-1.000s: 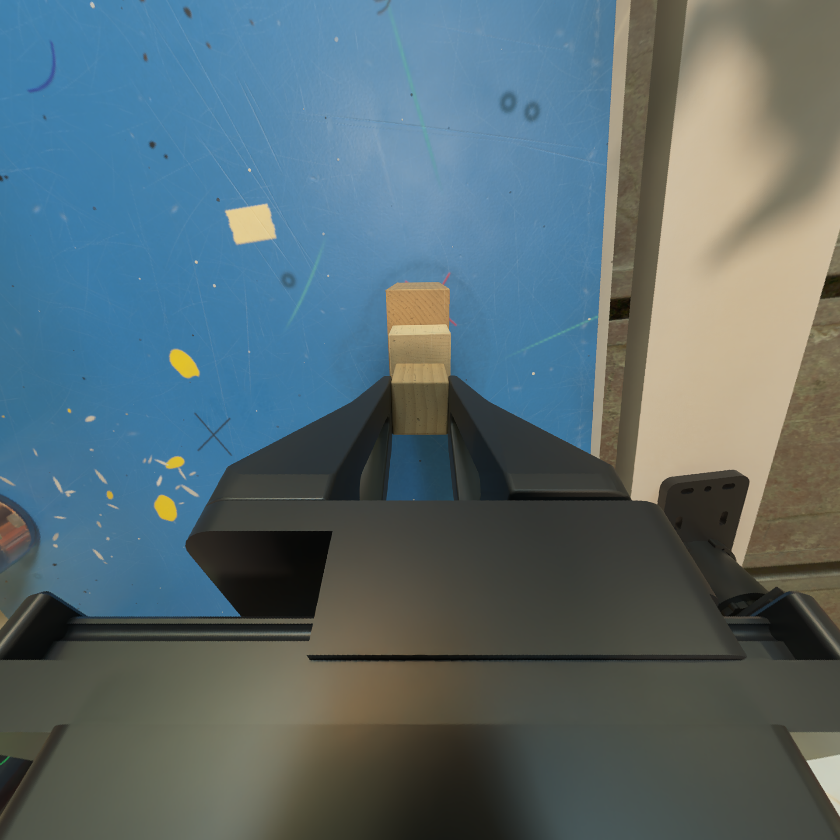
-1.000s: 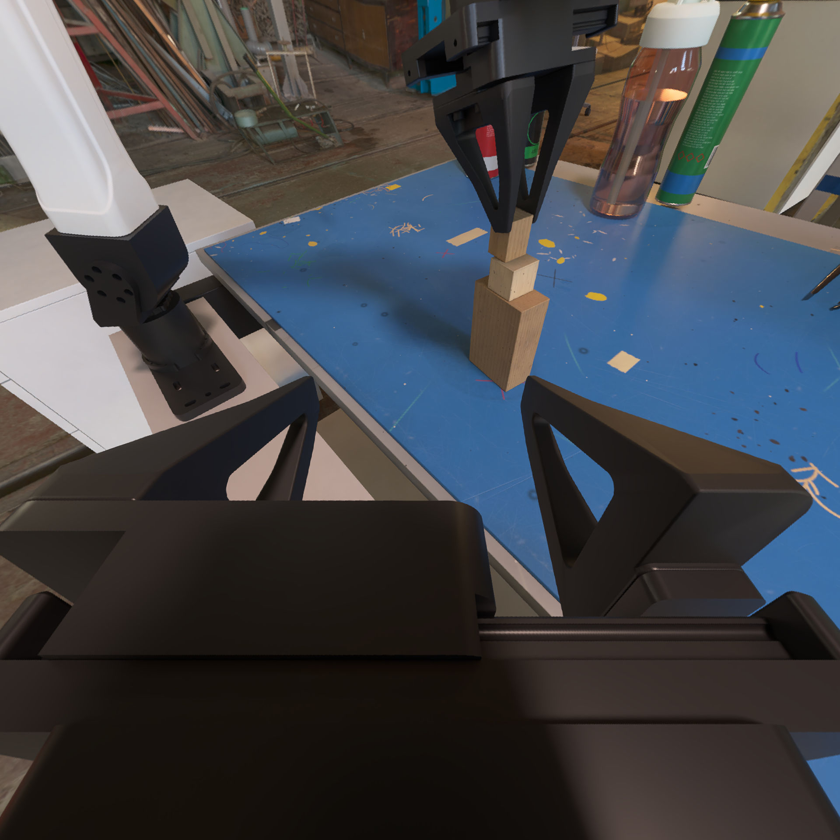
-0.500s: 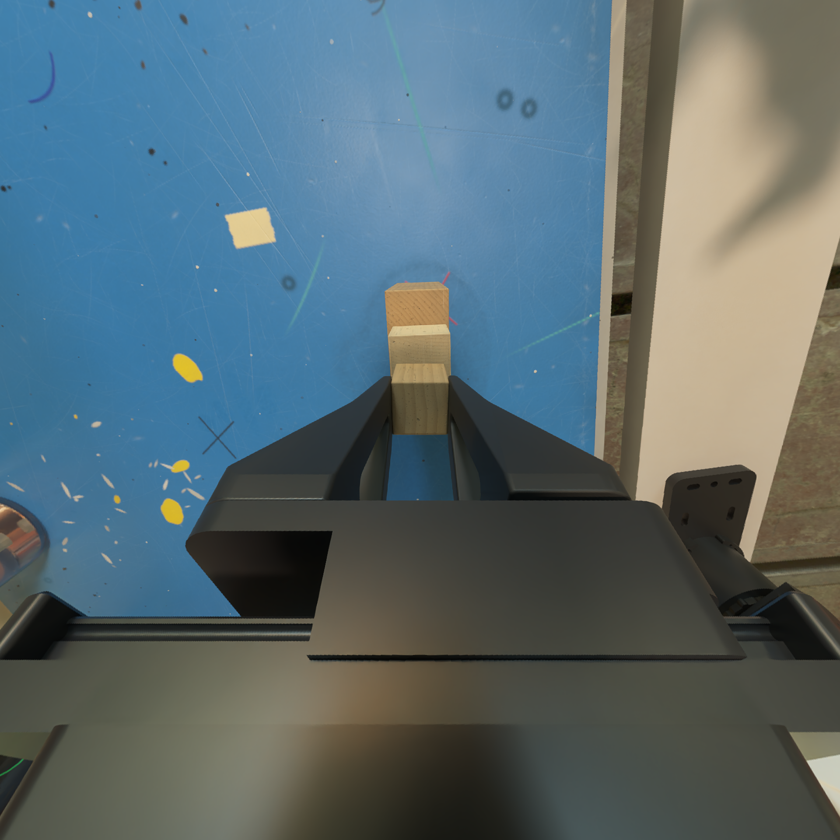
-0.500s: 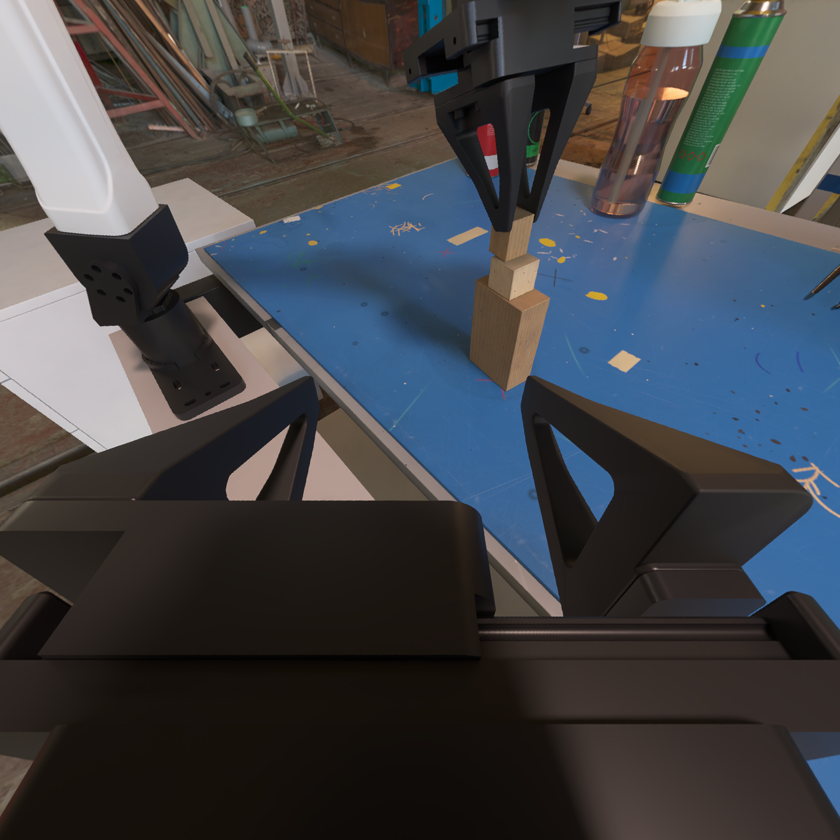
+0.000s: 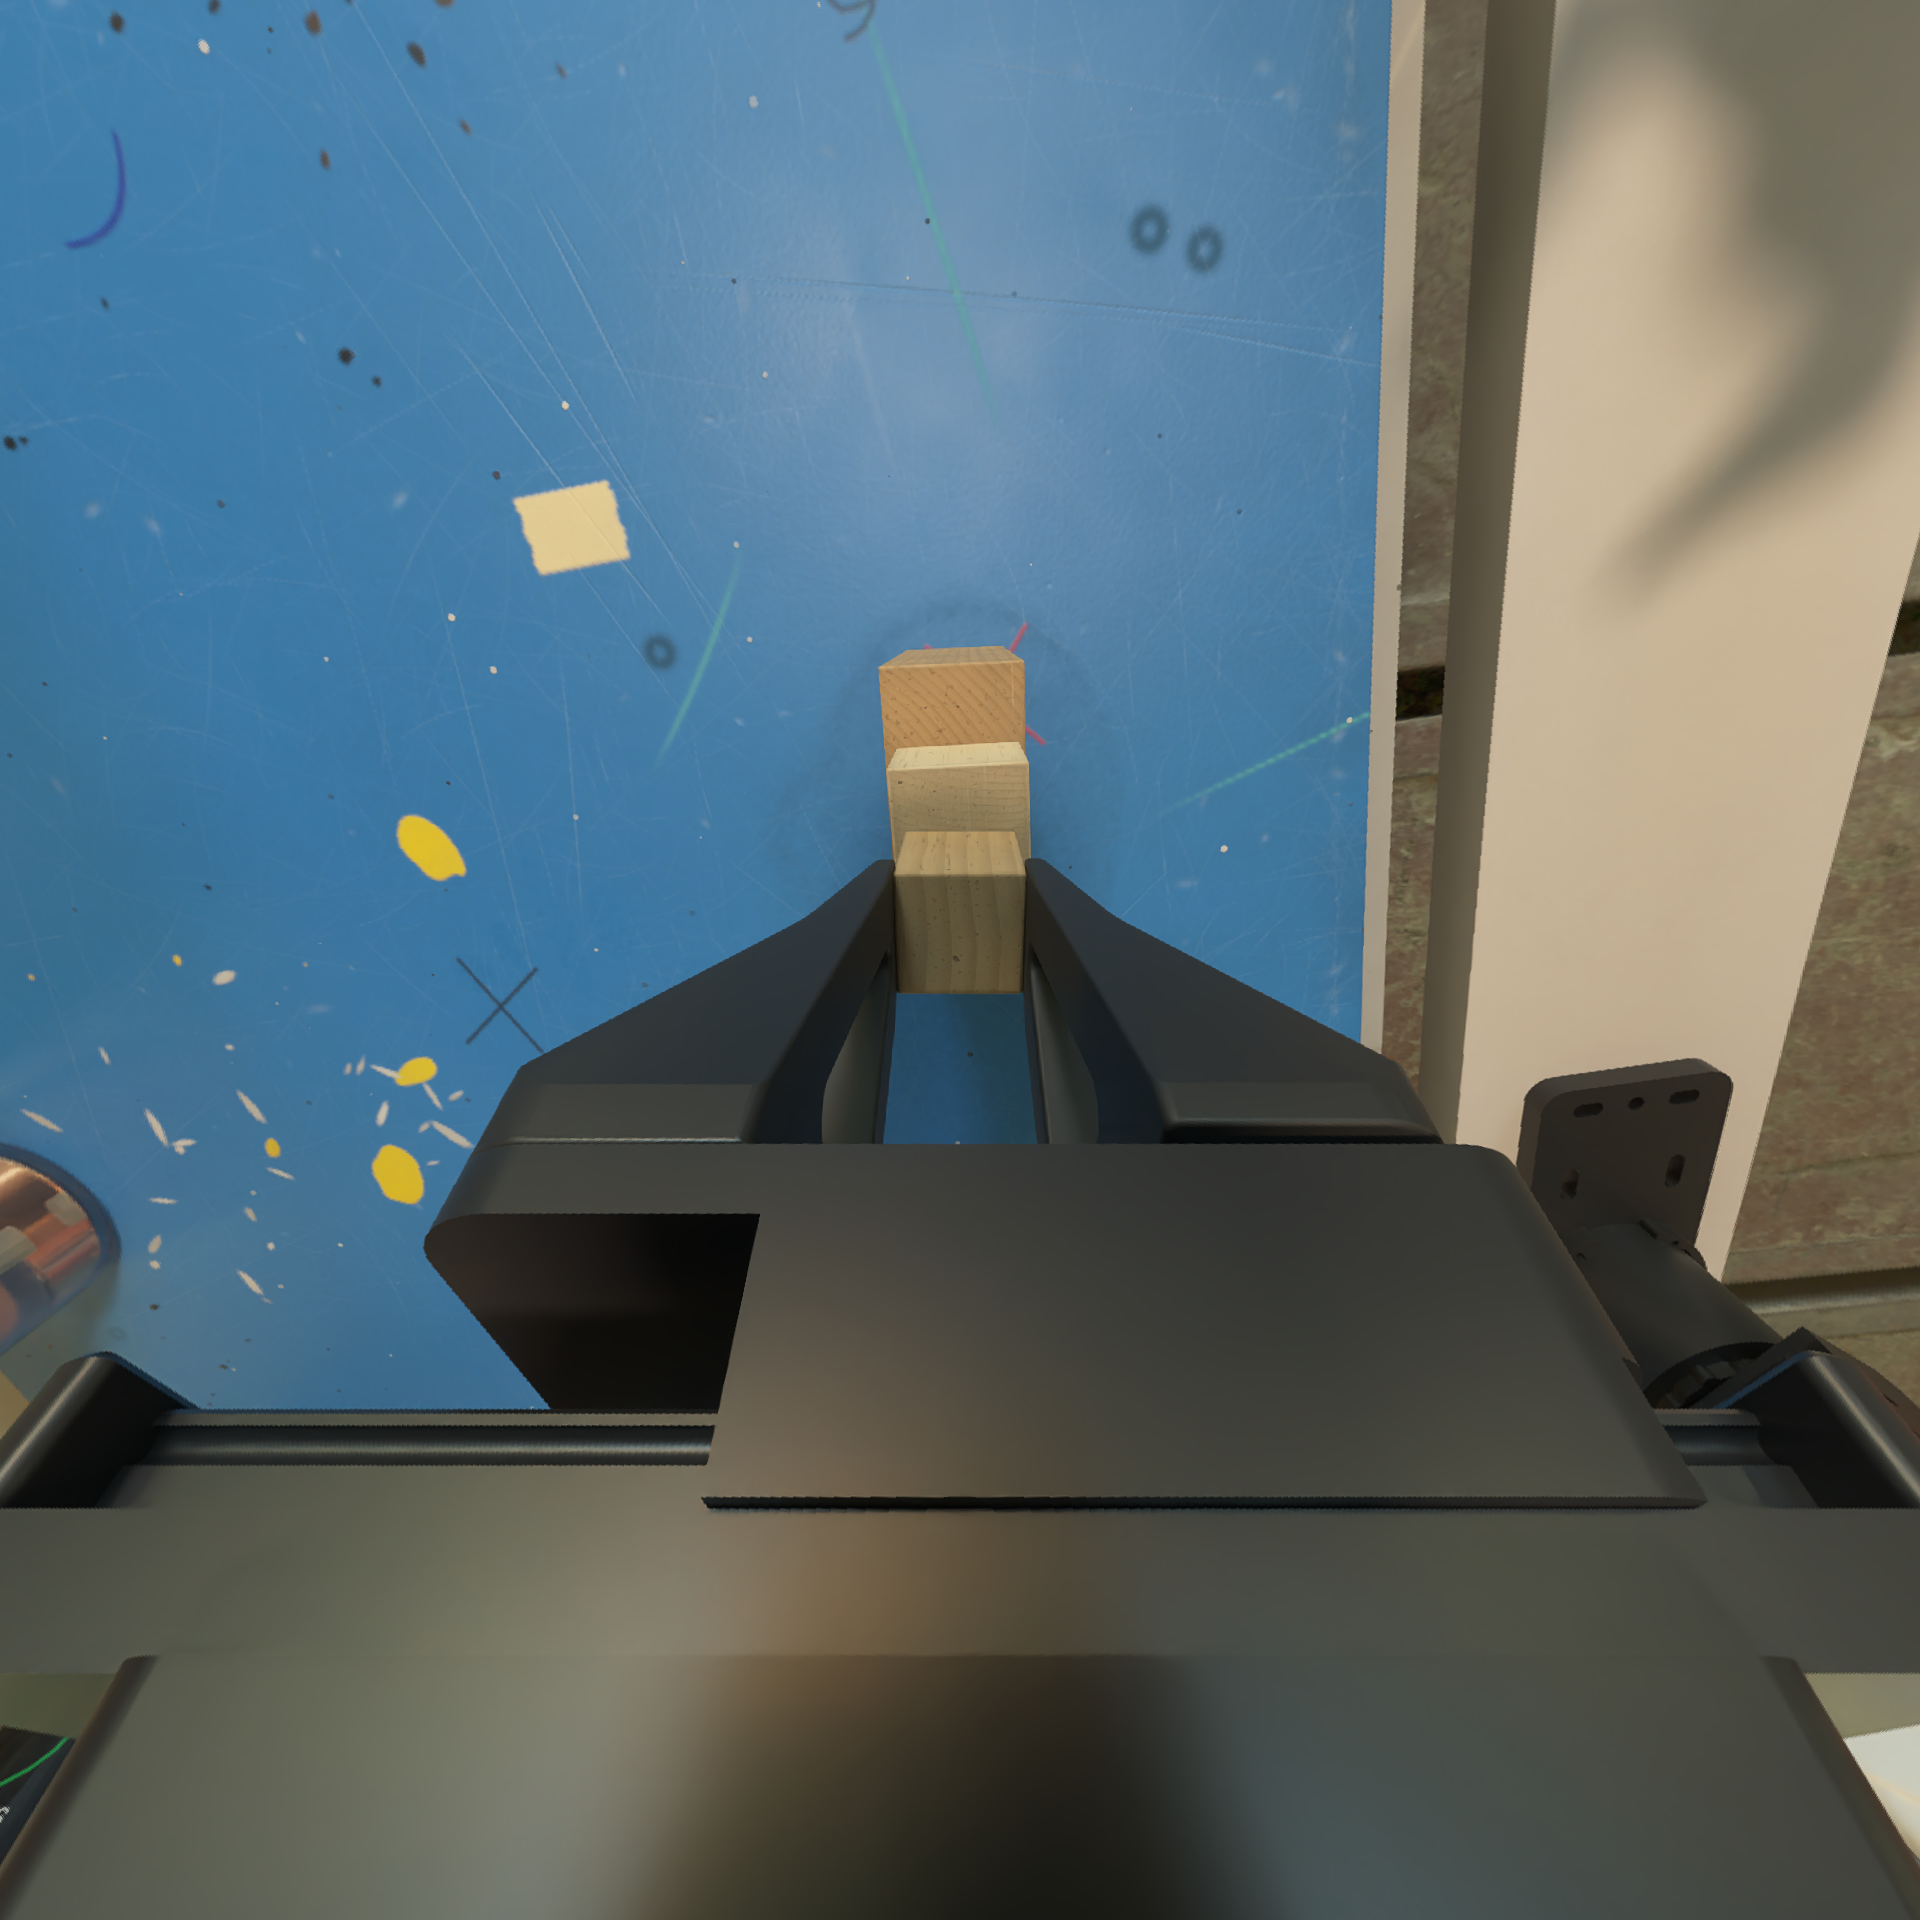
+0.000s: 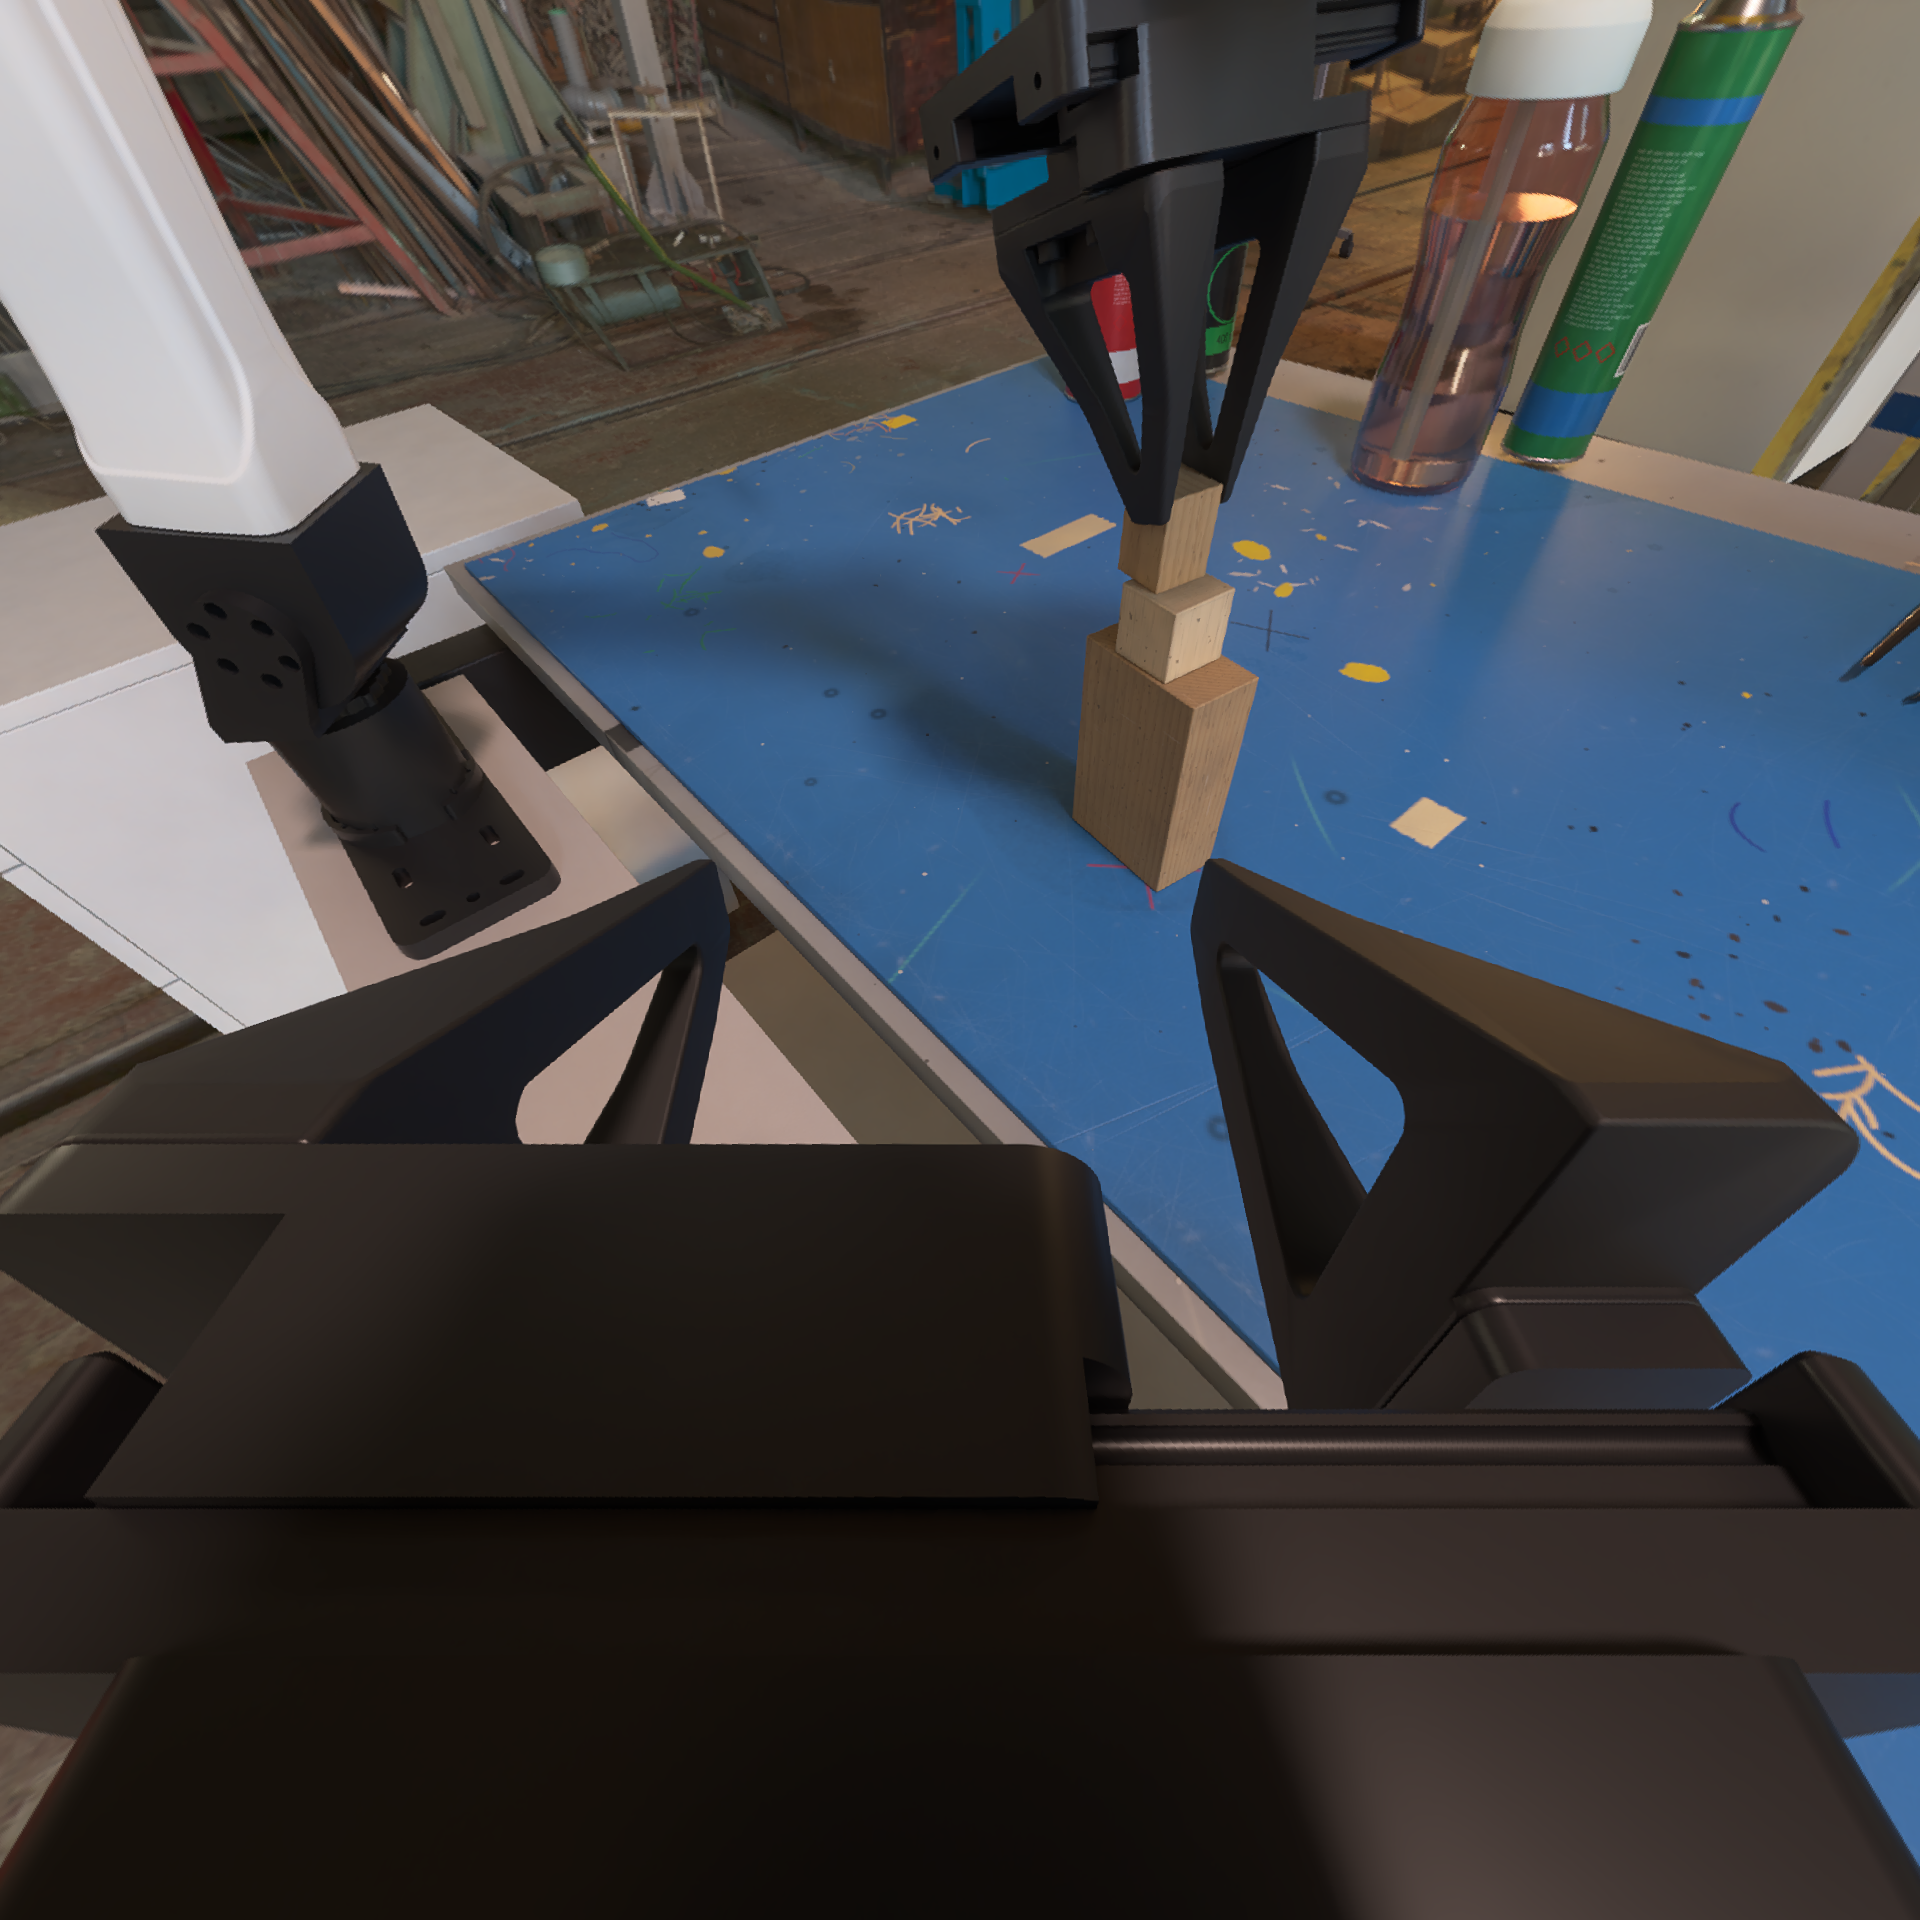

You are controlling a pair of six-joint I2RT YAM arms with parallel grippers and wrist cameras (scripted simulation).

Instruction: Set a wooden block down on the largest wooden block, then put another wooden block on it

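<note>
The largest wooden block [image 6: 1158,769] stands upright on the blue table, also in the left wrist view [image 5: 951,696]. A small pale wooden cube [image 6: 1176,627] sits on top of it [image 5: 958,792]. My left gripper [image 5: 959,883] is shut on a second small wooden cube [image 5: 959,909] and holds it from above, right over the pale cube; in the right wrist view this cube [image 6: 1169,540] looks just above or touching it. My right gripper [image 6: 951,894] is open and empty, low at the table's near edge, short of the stack.
A clear pink bottle [image 6: 1475,281] and a green spray can [image 6: 1631,239] stand at the table's far side. The left arm's black base [image 6: 343,717] is mounted on a white stand beside the table. Tape patches [image 5: 571,527] and paint spots mark the blue table [image 5: 312,416].
Almost nothing differs. The left gripper with its cube has shifted very slightly over the stack. The right gripper has not moved.
</note>
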